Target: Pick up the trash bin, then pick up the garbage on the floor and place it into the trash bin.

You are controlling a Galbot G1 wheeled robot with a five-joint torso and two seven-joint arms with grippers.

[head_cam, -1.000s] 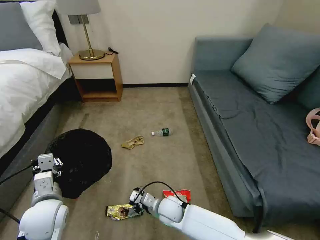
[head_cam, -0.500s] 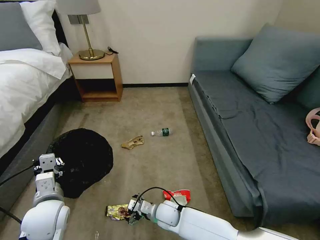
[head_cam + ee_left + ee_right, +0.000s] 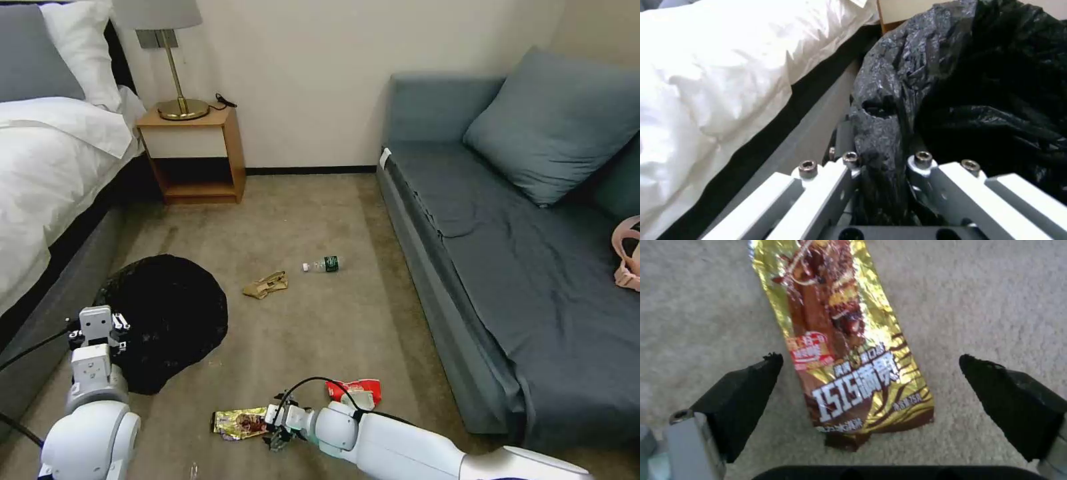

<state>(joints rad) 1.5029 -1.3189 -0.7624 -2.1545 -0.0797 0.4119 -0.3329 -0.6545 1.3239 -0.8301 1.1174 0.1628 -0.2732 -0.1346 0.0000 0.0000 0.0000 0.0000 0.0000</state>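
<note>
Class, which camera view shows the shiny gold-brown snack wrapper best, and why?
The right wrist view: the shiny gold-brown snack wrapper lies flat on the carpet between the open right tool's fingers, its print readable. The head view shows it small, beside that tool. The left wrist view faces the black-bagged trash bin.

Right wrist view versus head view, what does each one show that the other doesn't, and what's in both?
Right wrist alone: the print on the gold snack wrapper, lying between the open right gripper fingers. Head alone: the left gripper at the trash bin, the red-and-white wrapper, tan paper and bottle. Both: that gold wrapper, the right gripper, the carpet.
</note>
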